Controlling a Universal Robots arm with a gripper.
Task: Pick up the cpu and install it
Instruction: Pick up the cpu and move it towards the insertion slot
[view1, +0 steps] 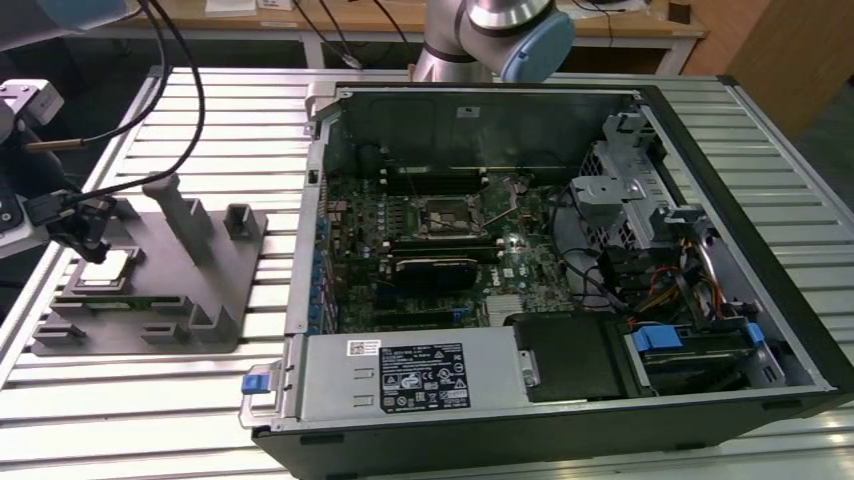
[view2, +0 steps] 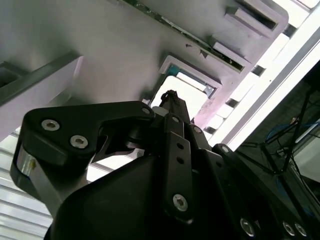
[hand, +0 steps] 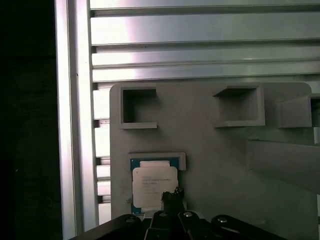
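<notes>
Silver-grey metal caps the chip (hand: 154, 186), which lies flat in a shallow framed pocket of the grey plastic plate (hand: 215, 150). It is close to the plate's edge that runs beside the edge of the slatted worktop (view1: 174, 400) at the exterior view's left. I judge the chip light, stiff and thin, with a smooth top that gives little purchase and an underside that should not be scraped or pressed. I would take it squarely by two opposite side edges and keep it level. The pocket's raised frame runs along two opposite sides, so the freer sides look the better hold. My gripper (hand: 172, 195) hangs right over the chip, its dark tip above the chip's rim. It is closed, but I cannot tell whether the tip touches the metal. The chip sits in its pocket, not lifted. The open computer case (view1: 801, 330) with its socket (view1: 447, 215) stands well apart, toward the worktop's middle.
</notes>
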